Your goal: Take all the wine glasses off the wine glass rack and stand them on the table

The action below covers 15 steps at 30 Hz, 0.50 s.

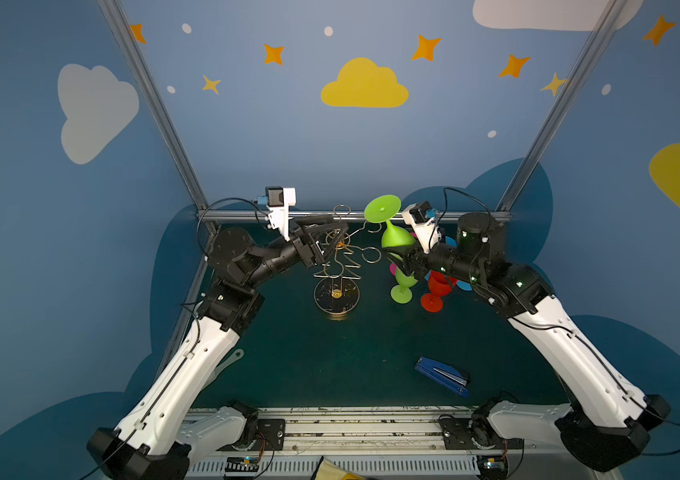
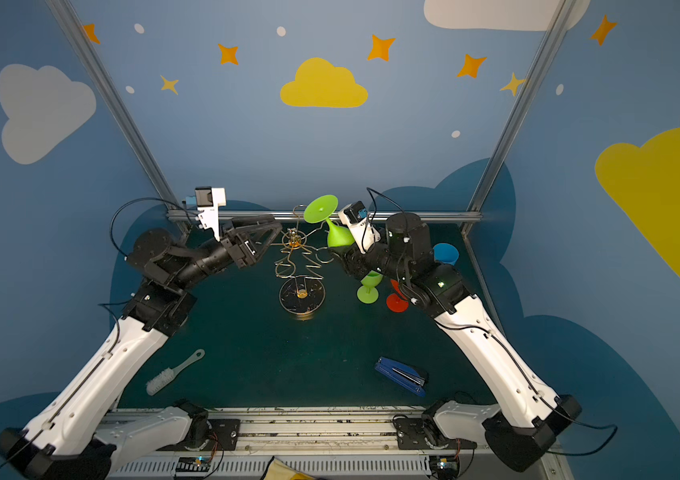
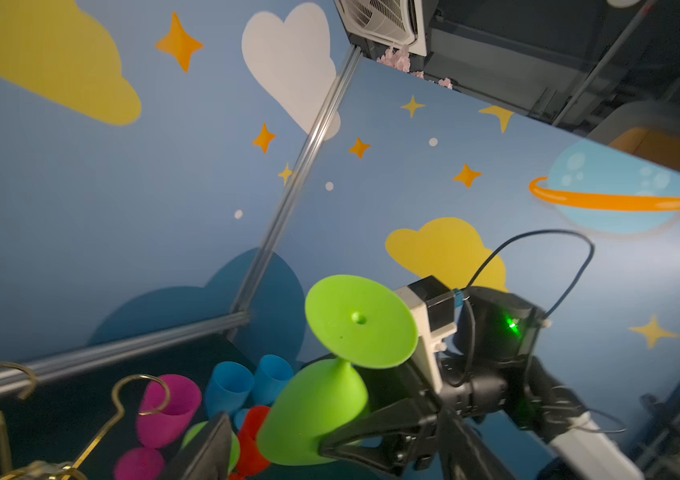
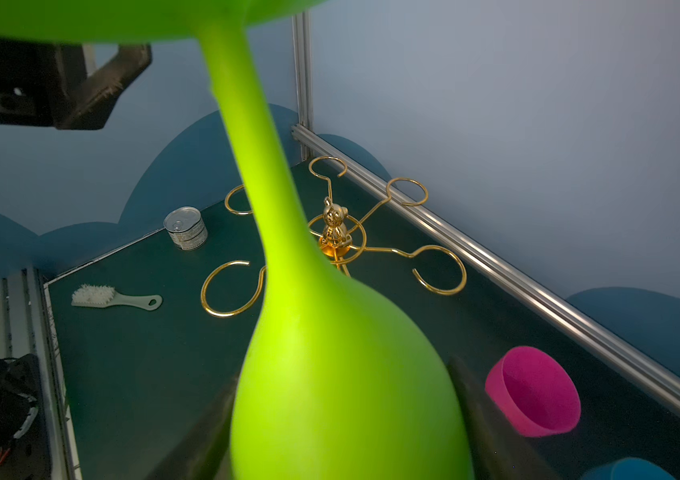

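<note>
**Green glass held clear of the rack**

The green wine glass (image 1: 393,237) is held off the wine glass rack (image 1: 337,296) by the right gripper (image 1: 397,254), whose fingers (image 4: 477,415) are closed on the bowl from either side. The glass is carried upside down and tilted: its round foot is raised toward the back wall and its bowl is pointed down at the desk (image 1: 330,365). In both top views it is seen in the air just to the right of the rack, apart from the gold loops.

The rack is stood upright on its round dark base near the middle of the desk, and a small gold bear (image 4: 333,224) is fixed at its top. The left gripper (image 1: 332,235) is held at the height of the rack's upper loops, on their left side. Its fingers are spread wide and nothing is gripped between them — whether the wire is touched by them cannot be told.

Under the right arm a cluster of other glasses is gathered on the desk: a second green glass (image 1: 402,286), a red glass (image 1: 433,293), a pink glass (image 4: 533,392) and a blue glass (image 2: 445,252). A blue stapler (image 1: 442,376) is laid toward the front right and a pale brush (image 2: 172,374) toward the front left. A small tin can (image 4: 185,227) is seen on the desk in the right wrist view, beyond the brush.
</note>
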Each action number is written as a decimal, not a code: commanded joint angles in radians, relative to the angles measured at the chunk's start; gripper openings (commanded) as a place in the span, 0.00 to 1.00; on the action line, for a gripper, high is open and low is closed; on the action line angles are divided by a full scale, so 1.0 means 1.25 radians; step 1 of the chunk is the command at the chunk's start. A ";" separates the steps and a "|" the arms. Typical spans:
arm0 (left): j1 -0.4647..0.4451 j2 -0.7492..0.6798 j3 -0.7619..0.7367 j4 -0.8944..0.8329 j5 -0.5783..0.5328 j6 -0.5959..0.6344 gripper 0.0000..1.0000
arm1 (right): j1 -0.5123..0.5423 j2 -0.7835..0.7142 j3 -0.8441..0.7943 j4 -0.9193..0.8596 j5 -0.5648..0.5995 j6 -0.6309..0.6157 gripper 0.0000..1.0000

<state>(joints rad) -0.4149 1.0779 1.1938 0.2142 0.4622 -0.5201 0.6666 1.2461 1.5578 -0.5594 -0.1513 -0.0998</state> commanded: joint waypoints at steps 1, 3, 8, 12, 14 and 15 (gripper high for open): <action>-0.014 -0.014 -0.089 0.022 -0.103 0.358 0.74 | 0.017 -0.005 0.044 -0.155 0.066 0.054 0.26; -0.032 -0.037 -0.156 0.105 -0.121 0.462 0.74 | 0.030 -0.005 0.053 -0.182 0.073 0.066 0.25; -0.047 -0.054 -0.217 0.208 -0.124 0.554 0.71 | 0.054 0.013 0.086 -0.245 0.100 0.088 0.24; -0.064 -0.040 -0.193 0.181 -0.096 0.627 0.70 | 0.079 0.047 0.119 -0.279 0.104 0.103 0.23; -0.070 -0.036 -0.187 0.180 -0.080 0.643 0.69 | 0.091 0.061 0.126 -0.280 0.105 0.110 0.23; -0.073 -0.033 -0.183 0.175 -0.070 0.650 0.69 | 0.097 0.069 0.130 -0.281 0.103 0.113 0.23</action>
<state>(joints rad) -0.4957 1.0344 0.9310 0.3939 0.3435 0.1959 0.7666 1.3098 1.6867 -0.8757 -0.0360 0.0128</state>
